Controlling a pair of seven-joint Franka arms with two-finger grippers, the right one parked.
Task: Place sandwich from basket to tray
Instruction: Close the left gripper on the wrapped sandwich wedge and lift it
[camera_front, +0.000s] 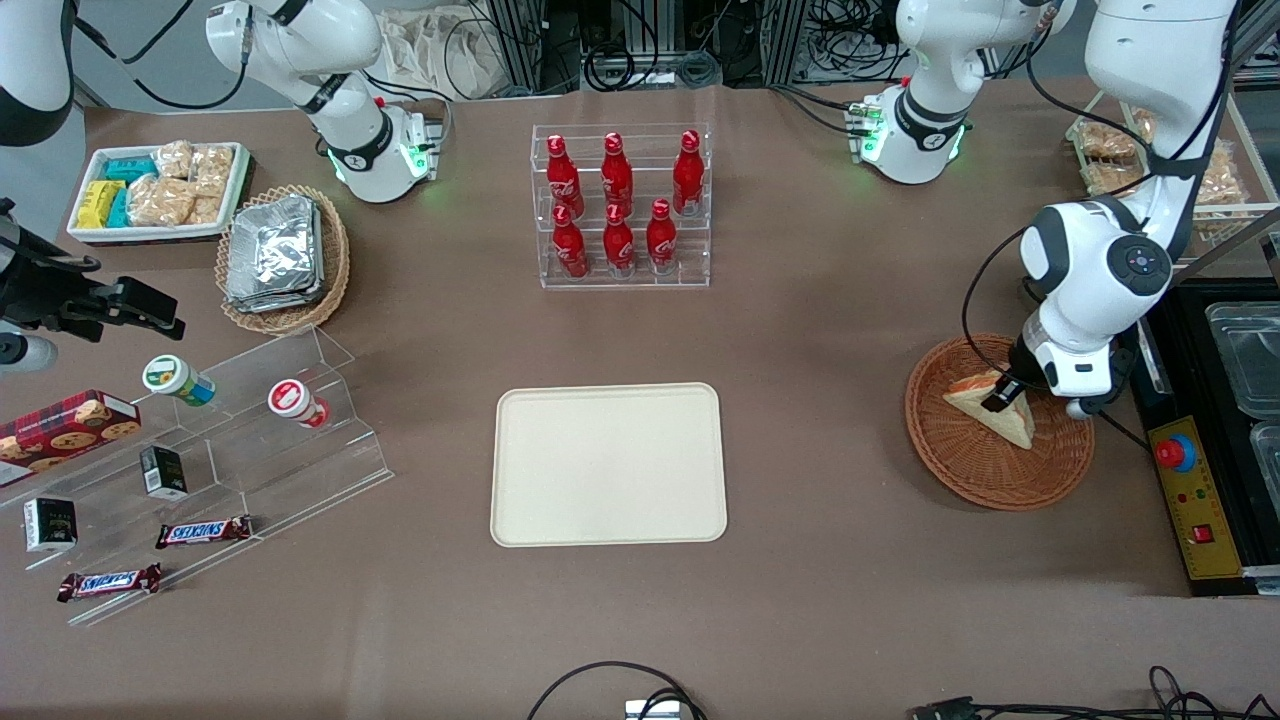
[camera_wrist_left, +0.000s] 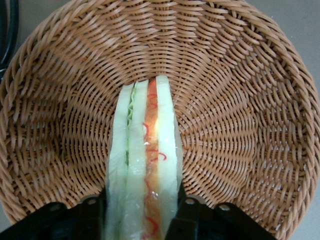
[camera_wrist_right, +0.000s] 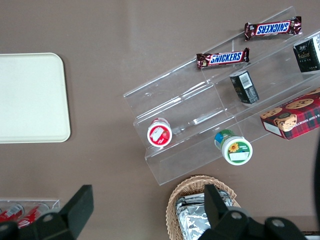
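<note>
Straddling sandwich (camera_wrist_left: 145, 170): pincer (camera_wrist_left: 142, 212), in basket (camera_wrist_left: 240, 100).

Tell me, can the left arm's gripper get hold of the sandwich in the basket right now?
Probably yes. The gripper is down in the basket, its fingers on either side of the sandwich. Nothing blocks it.

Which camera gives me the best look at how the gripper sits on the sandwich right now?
The left wrist view: the sandwich fills it edge-on, with a finger on each side of it inside the basket. The front view shows the gripper down on the sandwich, but the arm hides part of the contact. The right wrist view shows neither.
</note>
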